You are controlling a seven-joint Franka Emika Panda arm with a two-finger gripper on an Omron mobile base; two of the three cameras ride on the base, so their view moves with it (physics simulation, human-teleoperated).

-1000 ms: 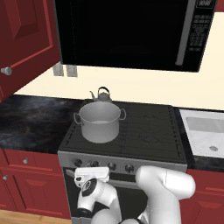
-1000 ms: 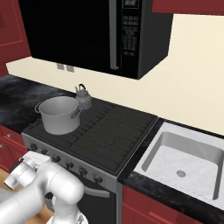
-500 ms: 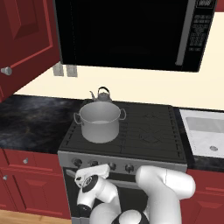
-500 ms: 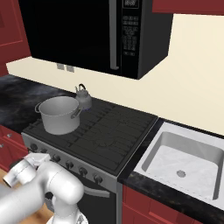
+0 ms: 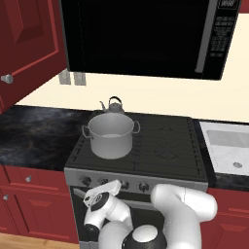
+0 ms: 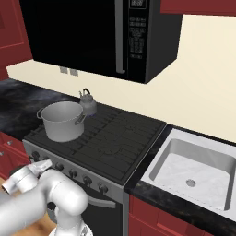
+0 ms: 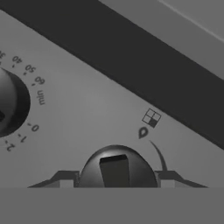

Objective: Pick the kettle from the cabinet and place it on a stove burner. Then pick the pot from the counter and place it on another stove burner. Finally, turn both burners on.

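A red-cabinet kitchen with a cream back wall, a black microwave (image 5: 146,36) hung over a black cooktop (image 5: 165,146), and a dark veined surface (image 5: 34,136) running to either side. The pot (image 5: 111,136) stands on the front left of the stove burners (image 6: 110,138), upright, its two loop handles out to the sides. The kettle (image 5: 113,105) sits just behind it on the rear left burner, its spout to the left in the left base view; in the right base view the kettle (image 6: 87,103) stands close beside the pot's rim (image 6: 62,120). The cabinet door (image 5: 24,48) with its round silver knob hangs open at upper left.

Below the grates, the end effector (image 5: 103,187) is up against the silver knob row, at the left part of the stove's front. In the hand view a round control knob (image 7: 116,170) sits between the two fingertips (image 7: 61,178), one tip at each side of it; the jaws are part open around the knob, and whether they press on it cannot be told. A second dial (image 7: 11,103) with printed numbers lies to the left in that view. A white sink (image 6: 193,166) lies right of the cooktop.
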